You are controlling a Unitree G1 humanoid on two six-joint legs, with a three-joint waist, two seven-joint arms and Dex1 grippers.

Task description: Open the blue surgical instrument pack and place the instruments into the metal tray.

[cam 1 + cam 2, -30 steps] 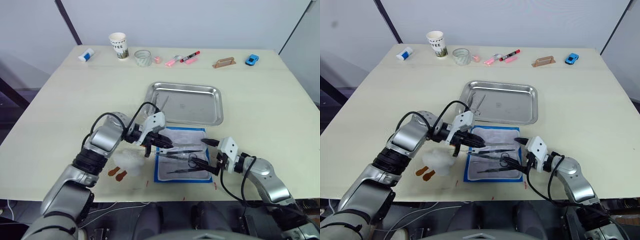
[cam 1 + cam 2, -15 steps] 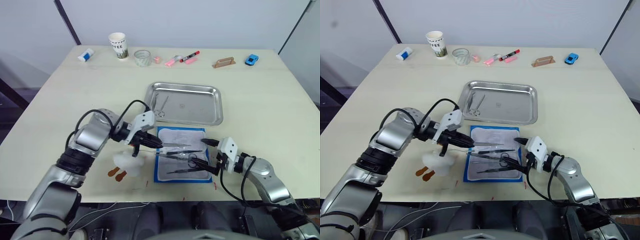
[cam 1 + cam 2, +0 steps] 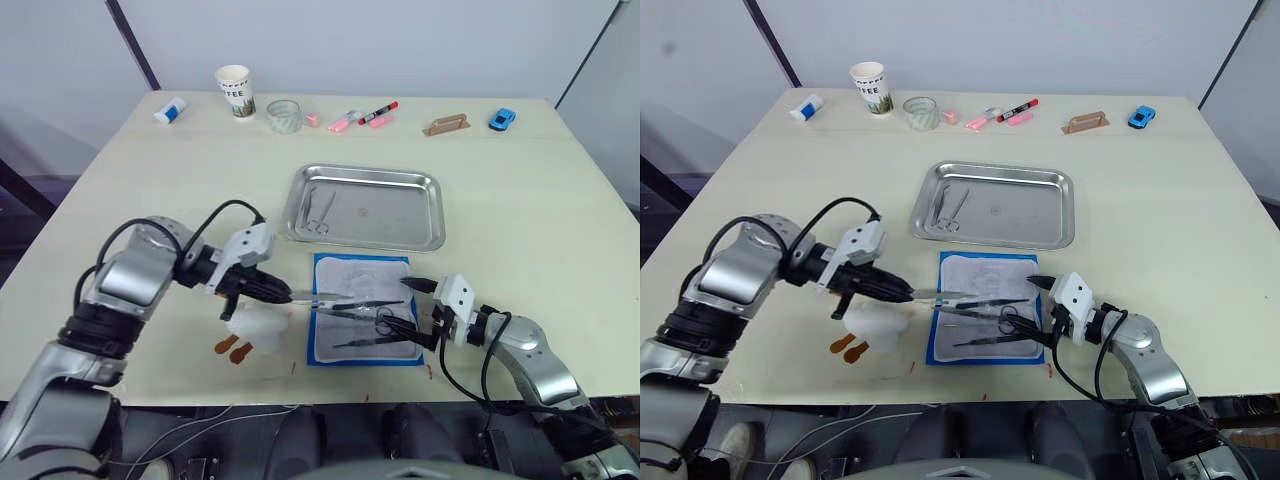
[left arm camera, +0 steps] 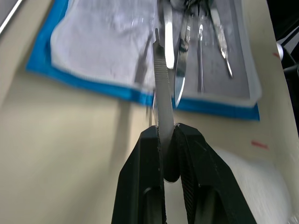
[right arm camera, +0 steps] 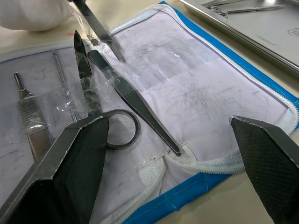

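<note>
The blue surgical instrument pack (image 3: 362, 275) lies open on the table in front of the metal tray (image 3: 400, 215). Several instruments (image 3: 372, 318) rest on its whitish lining, among them ring-handled scissors (image 5: 122, 129). One pair of scissors (image 3: 318, 210) lies in the tray's left end. My left gripper (image 3: 283, 296) hovers just left of the pack, shut on a slim scalpel handle whose tip still reaches over the pack's left edge. My right gripper (image 3: 412, 310) stands open at the pack's right edge, its fingers (image 5: 70, 172) wide apart and holding nothing.
A white wad (image 3: 257, 326) and two small brown pieces (image 3: 232, 347) lie left of the pack, under my left gripper. Along the far edge stand a paper cup (image 3: 236, 90), a glass (image 3: 285, 115), a marker pen (image 3: 380, 111), a wooden block (image 3: 448, 125) and a blue toy car (image 3: 503, 119).
My left gripper has drawn back to the left, from over the pack to beyond its left edge, taking the scalpel handle with it. The right arm has stayed put.
</note>
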